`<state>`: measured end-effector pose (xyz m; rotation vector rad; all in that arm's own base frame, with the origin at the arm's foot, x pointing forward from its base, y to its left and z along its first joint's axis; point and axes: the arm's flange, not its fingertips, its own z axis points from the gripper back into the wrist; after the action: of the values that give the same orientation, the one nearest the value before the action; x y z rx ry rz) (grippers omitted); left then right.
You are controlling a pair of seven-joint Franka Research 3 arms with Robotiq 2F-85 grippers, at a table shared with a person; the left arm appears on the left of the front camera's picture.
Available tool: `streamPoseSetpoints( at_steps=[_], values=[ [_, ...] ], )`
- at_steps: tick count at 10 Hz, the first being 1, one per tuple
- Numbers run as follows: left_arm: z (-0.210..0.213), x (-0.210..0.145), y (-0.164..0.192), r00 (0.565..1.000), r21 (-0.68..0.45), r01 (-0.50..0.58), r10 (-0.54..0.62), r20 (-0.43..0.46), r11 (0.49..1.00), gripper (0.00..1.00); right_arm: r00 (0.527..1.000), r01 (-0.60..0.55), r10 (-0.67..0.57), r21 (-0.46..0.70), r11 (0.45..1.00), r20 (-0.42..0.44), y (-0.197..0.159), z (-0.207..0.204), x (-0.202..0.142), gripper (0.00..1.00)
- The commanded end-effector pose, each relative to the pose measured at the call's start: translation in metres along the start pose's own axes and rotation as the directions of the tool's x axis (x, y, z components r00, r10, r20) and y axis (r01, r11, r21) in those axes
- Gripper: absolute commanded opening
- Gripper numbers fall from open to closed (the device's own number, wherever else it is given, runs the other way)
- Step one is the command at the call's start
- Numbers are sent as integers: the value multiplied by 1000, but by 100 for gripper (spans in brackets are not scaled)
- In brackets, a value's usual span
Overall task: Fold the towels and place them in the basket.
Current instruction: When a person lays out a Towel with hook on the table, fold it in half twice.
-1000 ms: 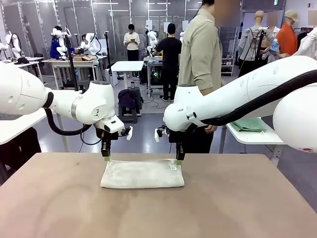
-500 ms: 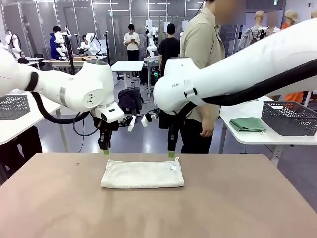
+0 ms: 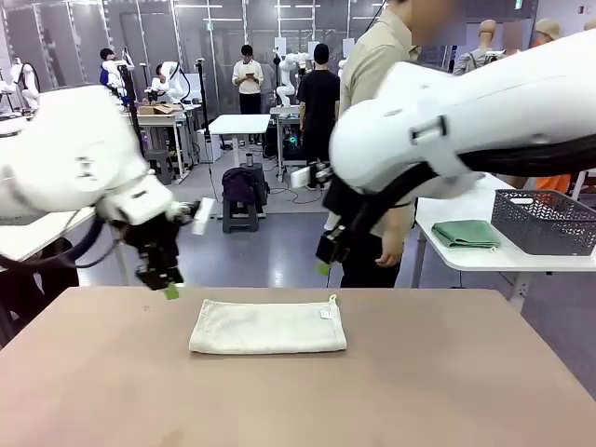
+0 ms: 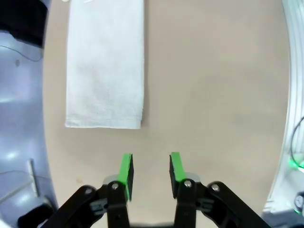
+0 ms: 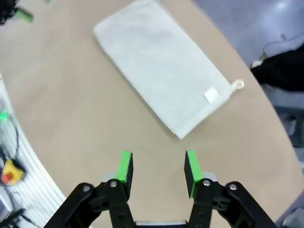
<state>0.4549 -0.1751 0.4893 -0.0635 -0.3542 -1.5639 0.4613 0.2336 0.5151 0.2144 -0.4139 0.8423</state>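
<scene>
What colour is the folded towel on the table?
Cream-white. The towel shows best in the right wrist view.

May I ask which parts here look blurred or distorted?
Front view: left arm and right arm motion-blurred, the towel crisp. Left wrist view: table edge bowed by the wide lens. Right wrist view: towel slightly soft, right claw sharp.
</scene>
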Motion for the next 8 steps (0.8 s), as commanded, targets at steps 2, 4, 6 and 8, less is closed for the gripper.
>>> streamPoseSetpoints(
  at_steps=[2,4,6,8],
  values=[
    [15,-73,-27,967,-20,65,-58,247,998,42,959,220,-233,93,971,162,-19,-3,-55,56],
    [18,-93,-24,923,-36,134,-112,369,990,42,916,382,-399,241,892,27,-50,-19,-64,56],
    [20,-110,-13,826,-71,226,-152,543,972,42,915,403,-389,301,864,-109,-62,-23,-71,56],
    [22,-132,-3,717,-61,211,-112,688,976,42,917,385,-398,217,897,21,-49,-21,-77,56]
  ],
)
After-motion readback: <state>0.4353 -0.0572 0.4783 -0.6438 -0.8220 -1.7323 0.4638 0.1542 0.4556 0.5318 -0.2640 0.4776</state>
